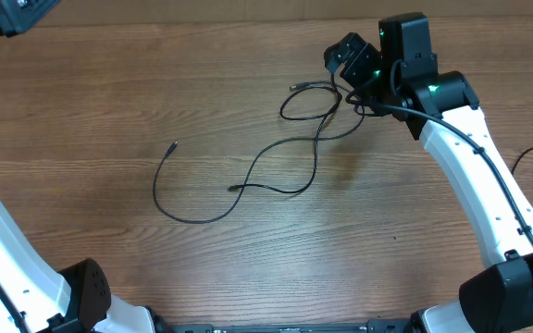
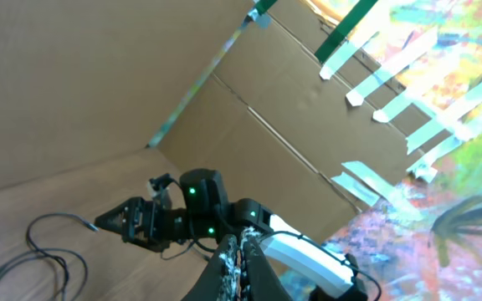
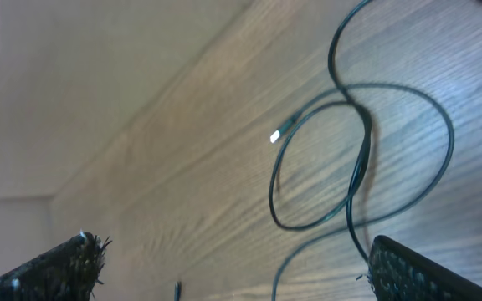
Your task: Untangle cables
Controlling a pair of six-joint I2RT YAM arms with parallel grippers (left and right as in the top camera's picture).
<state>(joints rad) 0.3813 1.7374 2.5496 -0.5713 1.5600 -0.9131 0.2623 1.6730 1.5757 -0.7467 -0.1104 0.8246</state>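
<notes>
overhead view first: your right arm (image 1: 452, 139) reaches in from the near right corner, a thick black wire running along its white link. the right gripper (image 1: 340, 60) sits just beyond the far loop of the cables (image 1: 314, 139). that loop, with its silver plug (image 1: 294, 87), lies just beside the gripper. the rest of the cord trails away from it toward the near left and ends in a second plug (image 1: 173, 146), well apart from both tools.

the surface is a wood-grain table (image 1: 91, 92). from the left wrist you see brown cardboard walls (image 2: 99, 75) behind it, with strips of green tape (image 2: 408, 104) and a brightly painted sheet (image 2: 450, 209).

the right gripper's fingers (image 3: 78, 263) stand wide apart and hold nothing; the loop lies below and between them, untouched. your left gripper (image 2: 234, 267) is raised at the far left corner, pinched closed on nothing, well away from the cables.
</notes>
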